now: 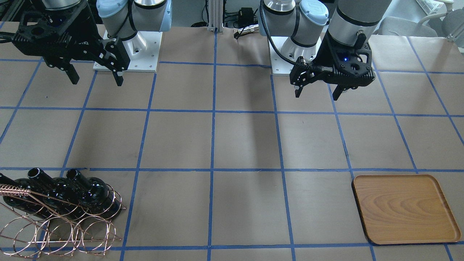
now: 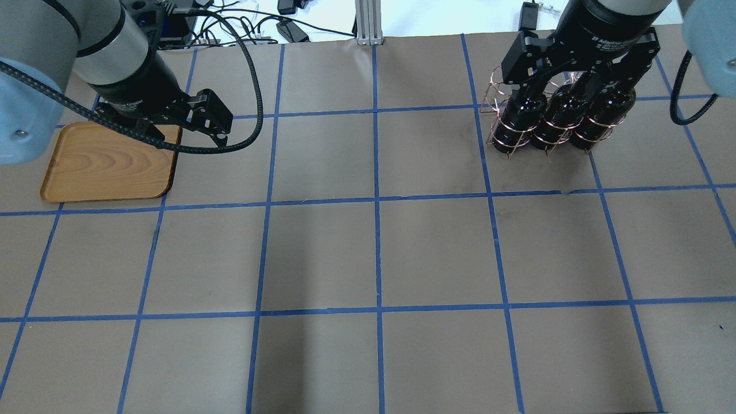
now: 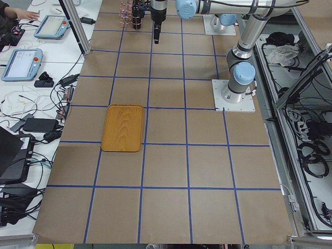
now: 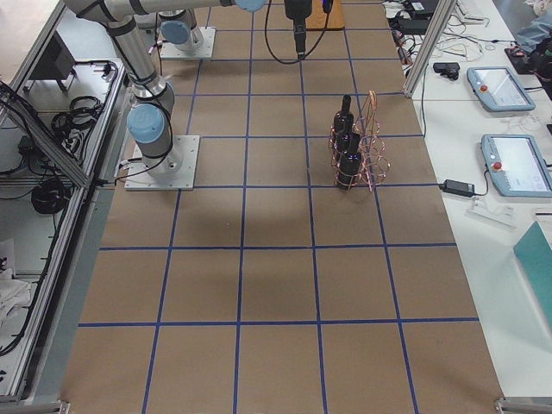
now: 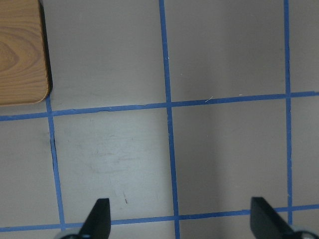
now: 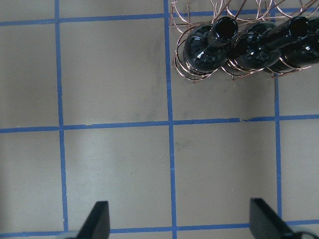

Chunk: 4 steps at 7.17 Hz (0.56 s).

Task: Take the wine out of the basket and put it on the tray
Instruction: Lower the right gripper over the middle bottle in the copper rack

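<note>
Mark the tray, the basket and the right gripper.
tray (image 1: 406, 208): exterior front-facing view, bare wood at its middle.
basket (image 1: 18, 189): exterior front-facing view, on the twisted wire handle.
right gripper (image 1: 96, 82): exterior front-facing view, midway between its open fingertips.

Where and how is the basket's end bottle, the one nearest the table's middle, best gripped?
By the neck, from straight above. The end bottle stands upright in the basket, its body ringed by wire hoops and close beside the next bottle, so only the neck rises free. The right gripper is open, jaws well apart.
</note>
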Motion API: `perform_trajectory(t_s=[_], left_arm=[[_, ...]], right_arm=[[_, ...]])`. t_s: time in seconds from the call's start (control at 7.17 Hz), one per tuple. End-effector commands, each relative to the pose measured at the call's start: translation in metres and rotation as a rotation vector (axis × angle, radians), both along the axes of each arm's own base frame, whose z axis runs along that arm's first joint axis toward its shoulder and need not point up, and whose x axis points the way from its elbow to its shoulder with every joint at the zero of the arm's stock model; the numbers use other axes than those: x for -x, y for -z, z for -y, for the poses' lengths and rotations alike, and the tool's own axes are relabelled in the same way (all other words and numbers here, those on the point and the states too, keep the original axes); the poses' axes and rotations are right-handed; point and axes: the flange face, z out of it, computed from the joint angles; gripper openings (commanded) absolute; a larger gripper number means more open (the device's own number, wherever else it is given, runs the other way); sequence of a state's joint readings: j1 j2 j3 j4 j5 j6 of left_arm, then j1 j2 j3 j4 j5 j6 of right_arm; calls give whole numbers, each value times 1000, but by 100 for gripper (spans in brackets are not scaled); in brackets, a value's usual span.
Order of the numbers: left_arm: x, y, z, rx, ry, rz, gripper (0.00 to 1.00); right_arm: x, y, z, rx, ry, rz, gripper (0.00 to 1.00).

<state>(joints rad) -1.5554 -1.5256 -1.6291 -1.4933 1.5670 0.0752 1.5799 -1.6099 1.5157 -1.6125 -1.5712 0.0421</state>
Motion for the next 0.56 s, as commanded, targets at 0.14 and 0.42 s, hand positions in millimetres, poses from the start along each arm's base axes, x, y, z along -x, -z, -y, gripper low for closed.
perform_trajectory(t_s=[0.14,0.42], left_arm=[[-1,0,1,1,9,8,100],[-1,1,0,0,10,8,100]], right_arm=[[0,1,1,-4,1,-3,100],[7,-1,5,8,-1,-2,100]])
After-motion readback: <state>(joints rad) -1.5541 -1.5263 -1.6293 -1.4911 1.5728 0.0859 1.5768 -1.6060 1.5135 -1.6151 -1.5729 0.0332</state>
